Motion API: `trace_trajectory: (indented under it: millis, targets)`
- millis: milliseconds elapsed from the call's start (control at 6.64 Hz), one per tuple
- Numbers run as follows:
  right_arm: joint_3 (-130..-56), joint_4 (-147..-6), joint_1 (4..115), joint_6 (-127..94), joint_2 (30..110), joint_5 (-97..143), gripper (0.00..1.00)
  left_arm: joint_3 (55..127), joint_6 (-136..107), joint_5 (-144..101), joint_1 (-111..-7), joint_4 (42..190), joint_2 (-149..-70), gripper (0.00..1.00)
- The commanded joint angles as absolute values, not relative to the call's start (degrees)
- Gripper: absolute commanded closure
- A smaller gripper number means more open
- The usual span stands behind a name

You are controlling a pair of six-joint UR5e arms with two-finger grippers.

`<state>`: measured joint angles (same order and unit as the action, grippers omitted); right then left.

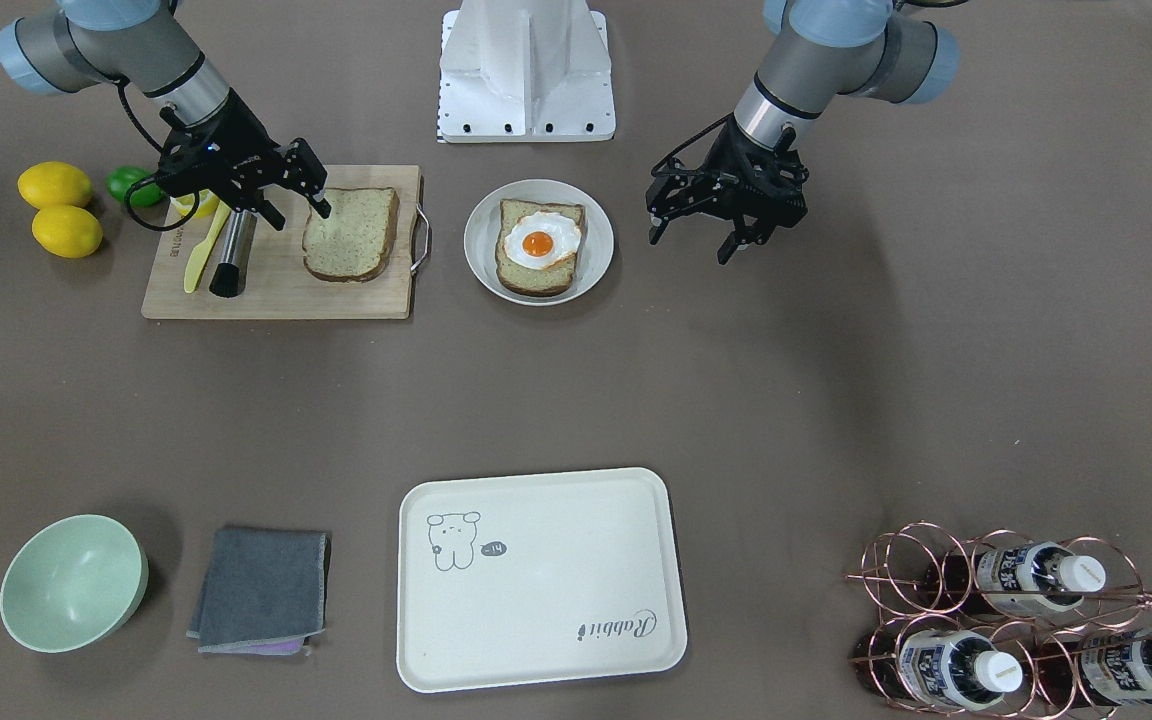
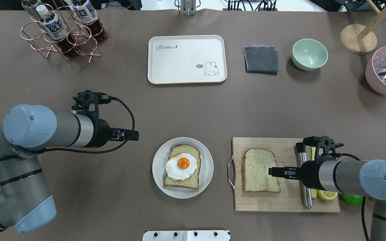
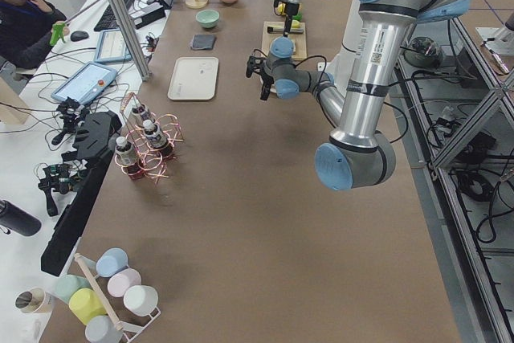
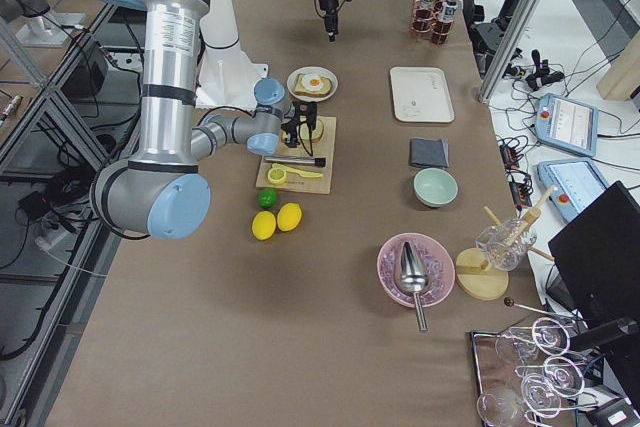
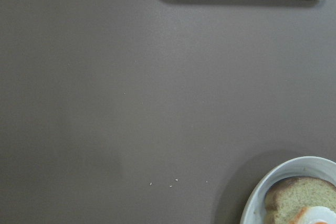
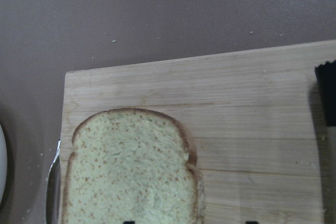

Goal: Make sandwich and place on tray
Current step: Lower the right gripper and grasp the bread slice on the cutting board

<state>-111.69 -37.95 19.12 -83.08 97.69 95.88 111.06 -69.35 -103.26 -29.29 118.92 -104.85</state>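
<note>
One wholegrain bread slice (image 1: pixel 350 234) lies on the wooden cutting board (image 1: pixel 266 290). My right gripper (image 1: pixel 298 212) is open just over the slice's edge; the right wrist view shows the slice (image 6: pixel 131 171) below it. A second slice topped with a fried egg (image 1: pixel 539 243) lies on the round plate (image 1: pixel 476 245). My left gripper (image 1: pixel 688 245) is open and empty, above bare table beside the plate. The cream tray (image 1: pixel 536 580) is empty at the table's far side from the robot. The same things show from overhead: slice (image 2: pixel 259 170), egg (image 2: pixel 181 164), tray (image 2: pixel 186 58), right gripper (image 2: pixel 271 171), left gripper (image 2: pixel 134 135).
A steel rod (image 1: pixel 231 255), a yellow knife (image 1: pixel 201 255) and a lemon half (image 2: pixel 327 194) lie on the board. Two lemons (image 1: pixel 61 208) and a lime (image 1: pixel 133 186) sit beside it. A green bowl (image 1: pixel 71 582), grey cloth (image 1: pixel 261 590) and bottle rack (image 1: pixel 1016 620) flank the tray.
</note>
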Motion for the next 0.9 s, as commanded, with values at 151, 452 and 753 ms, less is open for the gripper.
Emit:
trace_trajectory:
  millis: [151, 452, 753]
  targets:
    - [-111.27, -37.26, 18.99, -83.14, 97.21, 95.71, 0.3, 111.18, -69.35, -101.34, -29.27, 118.92, -104.77, 0.02]
    - [-110.92, -37.53, 18.55, -83.14, 97.21, 95.27, 0.31, 111.27, -69.35, -101.25, -29.18, 118.92, -104.77, 0.02]
    - [-111.01, -37.62, 18.11, -83.14, 97.21, 94.75, 0.37, 111.36, -69.35, -101.25, -29.18, 118.92, -104.68, 0.02]
